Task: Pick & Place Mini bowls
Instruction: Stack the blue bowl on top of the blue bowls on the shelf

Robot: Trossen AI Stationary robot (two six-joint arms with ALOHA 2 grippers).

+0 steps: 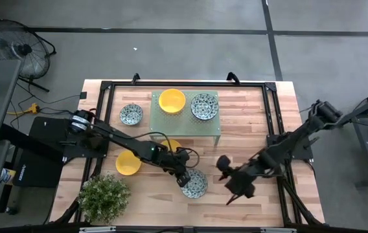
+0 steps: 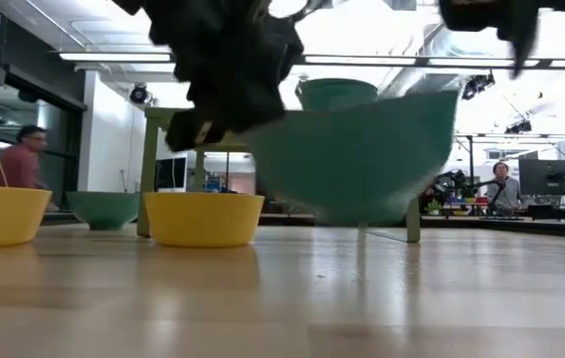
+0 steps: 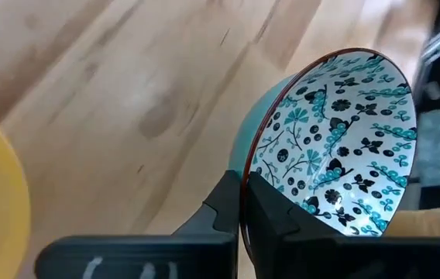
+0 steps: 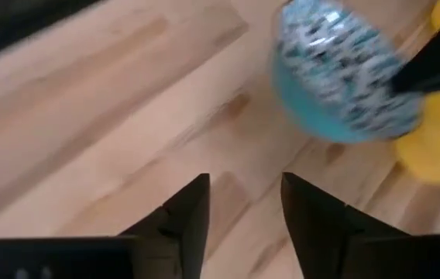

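A white mini bowl with a blue-green pattern (image 1: 195, 184) sits in my left gripper (image 1: 184, 176), near the table's front middle. My right gripper (image 1: 226, 175) is open over bare wood just right of it. On the pale green stand (image 1: 185, 123) rest a yellow bowl (image 1: 172, 101) and a patterned bowl (image 1: 204, 106). Another patterned bowl (image 1: 131, 114) sits on the table left of the stand. A yellow bowl (image 1: 128, 163) stands left of my left arm. A second yellow one (image 1: 170, 145) is partly hidden under that arm. My left gripper (image 3: 243, 182) is shut on the patterned bowl's rim (image 3: 251, 151), on the side nearest the arm. One finger (image 3: 282, 217) is inside the bowl and one (image 3: 220, 205) outside. The bowl (image 2: 362, 159) is tilted; whether its foot touches the table cannot be told.
A leafy potted plant (image 1: 104, 196) stands at the near left corner. A black frame (image 1: 106, 87) runs along the table's far and side edges. Bare wood lies at the front right, under my right gripper (image 4: 245, 182). People show in the room beyond the table.
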